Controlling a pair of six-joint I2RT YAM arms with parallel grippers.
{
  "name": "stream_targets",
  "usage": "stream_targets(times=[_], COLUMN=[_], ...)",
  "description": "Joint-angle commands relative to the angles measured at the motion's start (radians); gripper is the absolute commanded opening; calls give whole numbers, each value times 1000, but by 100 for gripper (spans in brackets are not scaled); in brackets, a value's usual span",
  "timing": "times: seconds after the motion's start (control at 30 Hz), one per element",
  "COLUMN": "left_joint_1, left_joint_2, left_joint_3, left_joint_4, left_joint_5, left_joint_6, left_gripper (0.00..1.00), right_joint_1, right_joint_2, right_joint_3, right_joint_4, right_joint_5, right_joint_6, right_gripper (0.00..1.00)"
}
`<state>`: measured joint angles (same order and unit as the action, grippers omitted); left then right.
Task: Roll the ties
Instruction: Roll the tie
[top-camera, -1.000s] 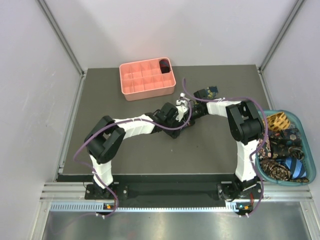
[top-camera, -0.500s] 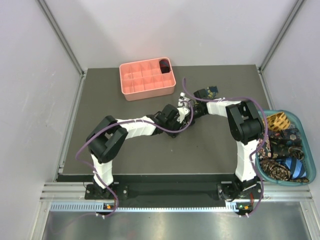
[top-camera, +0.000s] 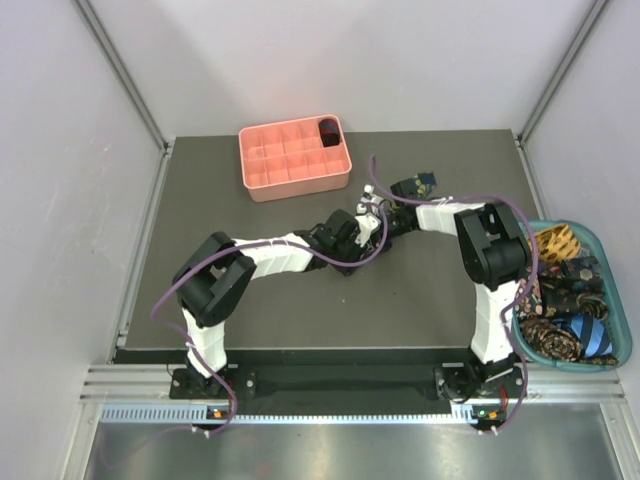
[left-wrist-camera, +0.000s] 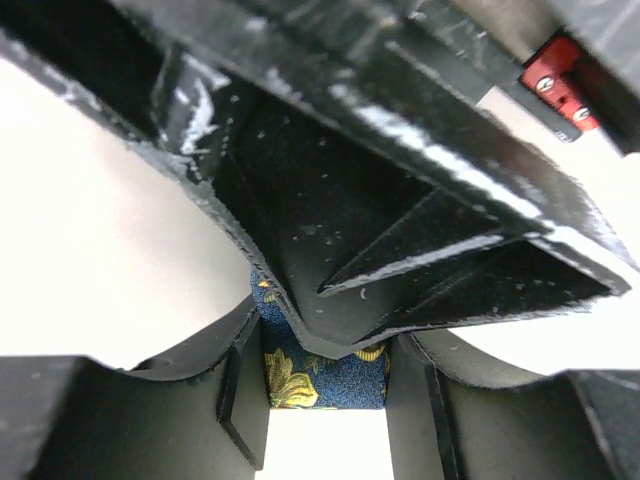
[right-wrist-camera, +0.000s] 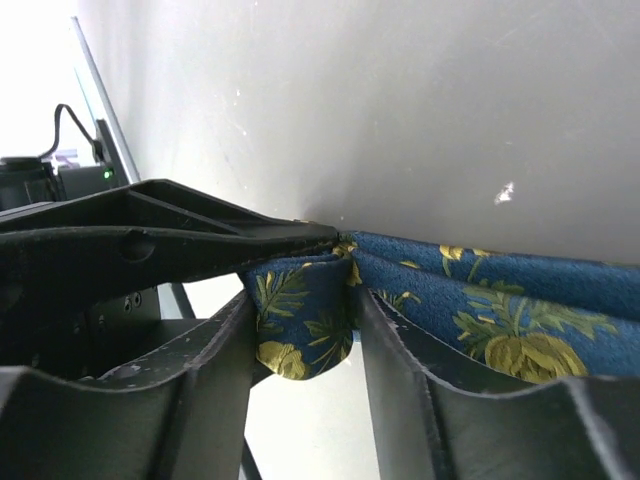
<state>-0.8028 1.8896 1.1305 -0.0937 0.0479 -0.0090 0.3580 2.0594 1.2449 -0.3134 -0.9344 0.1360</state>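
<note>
A silky navy tie (right-wrist-camera: 500, 320), strewn with yellow flowers, folds between the pinching fingers of the right gripper (right-wrist-camera: 300, 345); the left gripper (left-wrist-camera: 325, 390) clamps it alongside.

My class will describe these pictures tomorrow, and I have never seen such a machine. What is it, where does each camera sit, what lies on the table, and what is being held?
The machine is two robot arms bolted at the near edge of a dark table. The wide picture looks down from above. The other two come from a camera on each wrist, so you see the fingers close up. The left pincer and the right pincer meet mid-table, and both pinch one navy tie with yellow flowers. At the back stands a pink tray with one dark rolled tie in a corner compartment. A teal basket beside the table's right edge holds more ties.
</note>
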Motion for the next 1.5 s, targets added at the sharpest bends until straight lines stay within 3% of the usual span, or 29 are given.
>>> stream_targets(times=[0.0, 0.2, 0.37, 0.53, 0.77, 1.07, 1.3, 1.47], left_joint_1=[-7, -9, -10, -9, -9, -10, -10, -10], left_joint_2=[51, 71, 75, 91, 153, 269, 304, 319], left_joint_3=[1, 17, 26, 61, 188, 348, 419, 452], left_joint_4=[-130, -153, -170, -227, -429, -621, -713, -745], left_joint_5=[-20, -10, -19, -25, -20, -7, -19, 6], left_joint_6=[-23, -23, -22, -31, -68, -78, -85, -80], left_gripper=[29, 27, 26, 25, 23, 20, 21, 21], right_joint_1=[-43, -70, -108, -181, -208, -99, 149, 257], right_joint_2=[-59, -90, -120, -223, -413, -723, -984, -1052], right_joint_3=[-48, -55, -102, -217, -369, -668, -823, -863], right_joint_4=[60, 105, 207, 377, 402, 490, 476, 525], right_joint_5=[106, 74, 32, 72, 254, 500, 785, 835], right_joint_6=[2, 54, 137, 258, 258, 252, 225, 180], right_gripper=[46, 42, 46, 46, 44, 41, 41, 42])
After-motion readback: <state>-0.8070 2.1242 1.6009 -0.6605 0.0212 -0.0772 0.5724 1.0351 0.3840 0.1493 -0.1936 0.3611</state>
